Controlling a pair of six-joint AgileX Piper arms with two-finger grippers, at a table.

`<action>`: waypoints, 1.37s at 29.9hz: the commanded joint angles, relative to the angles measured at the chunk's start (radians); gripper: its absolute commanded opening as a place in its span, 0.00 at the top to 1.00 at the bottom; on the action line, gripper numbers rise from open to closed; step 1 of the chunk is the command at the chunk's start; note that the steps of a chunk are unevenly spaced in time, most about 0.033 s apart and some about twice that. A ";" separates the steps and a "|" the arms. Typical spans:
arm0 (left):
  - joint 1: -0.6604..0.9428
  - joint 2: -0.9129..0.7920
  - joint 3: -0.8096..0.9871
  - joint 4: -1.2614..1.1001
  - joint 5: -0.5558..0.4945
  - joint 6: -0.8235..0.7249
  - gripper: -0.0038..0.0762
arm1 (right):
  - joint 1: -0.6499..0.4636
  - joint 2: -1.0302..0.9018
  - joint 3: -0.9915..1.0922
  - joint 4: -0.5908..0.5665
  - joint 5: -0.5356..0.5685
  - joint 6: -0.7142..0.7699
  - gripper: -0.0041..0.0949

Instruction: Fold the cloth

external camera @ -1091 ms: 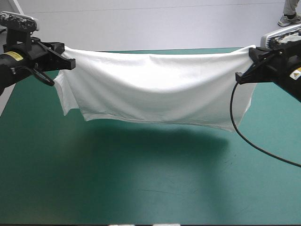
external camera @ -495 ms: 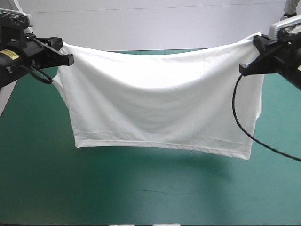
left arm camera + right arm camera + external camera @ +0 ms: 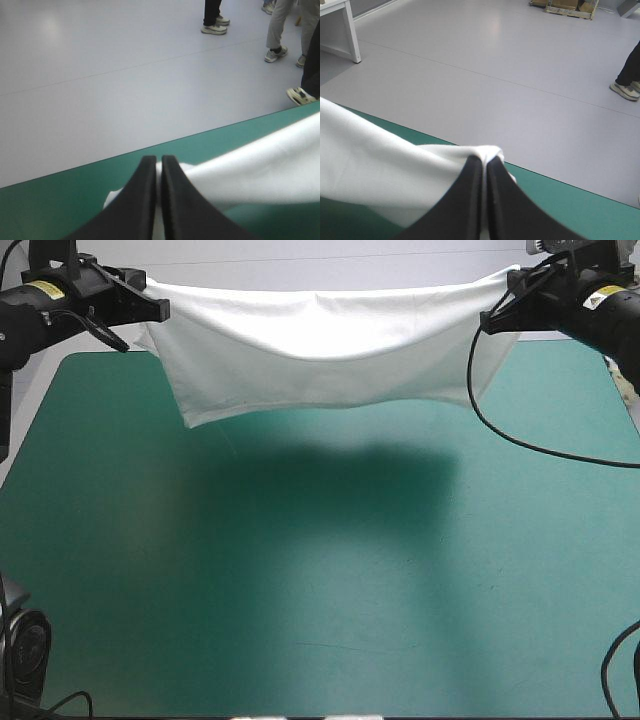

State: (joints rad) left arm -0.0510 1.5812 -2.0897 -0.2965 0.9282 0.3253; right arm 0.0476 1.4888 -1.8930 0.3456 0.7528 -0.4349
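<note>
High view: the white T-shirt hangs in the air as a wide, soft sheet over the far part of the bench. It is stretched between the two arms, its top edge sagging a little in the middle and its lower hem curving down toward the left. The smooth teal-green cover below carries a broad dark shadow. The left gripper reaches in level from the far left and the right gripper from the far right, each at one top corner of the fabric. Compared with just before, both arms sit farther back and higher, and the shirt hangs over the far edge instead of mid-bench, showing less of its length.

Left wrist view: the left gripper has its black fingers pressed nearly together, a thin fold of white cloth pinched between them. The T-shirt runs off to one side above the bench.

Right wrist view: the right gripper is likewise clamped on a bunched corner, and the T-shirt spreads away from it in smooth folds.
</note>
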 commanded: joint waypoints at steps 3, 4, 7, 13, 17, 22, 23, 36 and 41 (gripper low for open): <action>-0.003 -0.036 0.108 0.005 -0.043 0.001 0.93 | 0.000 -0.006 0.004 0.017 0.032 -0.023 0.96; -0.003 -0.040 0.161 0.009 -0.047 0.001 0.93 | 0.000 -0.006 0.043 0.023 0.042 -0.025 0.96; -0.003 -0.082 0.332 0.030 -0.078 0.006 0.93 | 0.000 -0.029 0.210 0.047 0.038 -0.057 0.96; -0.003 -0.195 0.665 0.027 -0.155 0.023 0.93 | 0.000 -0.143 0.596 0.066 -0.071 -0.093 0.96; -0.003 -0.267 0.777 0.030 -0.128 0.030 0.93 | 0.000 -0.242 0.762 0.066 -0.085 -0.093 0.96; -0.003 -0.341 0.862 0.035 -0.007 0.051 0.93 | 0.000 -0.359 0.925 0.064 -0.054 -0.065 0.96; -0.003 -0.360 0.886 0.038 0.006 0.051 0.93 | 0.000 -0.378 0.959 0.062 -0.047 -0.062 0.96; -0.003 -0.528 1.341 0.033 0.054 0.024 0.93 | 0.000 -0.554 1.268 -0.041 0.077 0.052 0.96; -0.003 -0.592 1.411 0.026 0.091 0.024 0.93 | 0.000 -0.584 1.330 -0.050 0.160 0.081 0.96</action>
State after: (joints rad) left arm -0.0510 1.0337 -0.6776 -0.2483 1.0186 0.3595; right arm 0.0476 0.9323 -0.5647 0.2972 0.9025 -0.3627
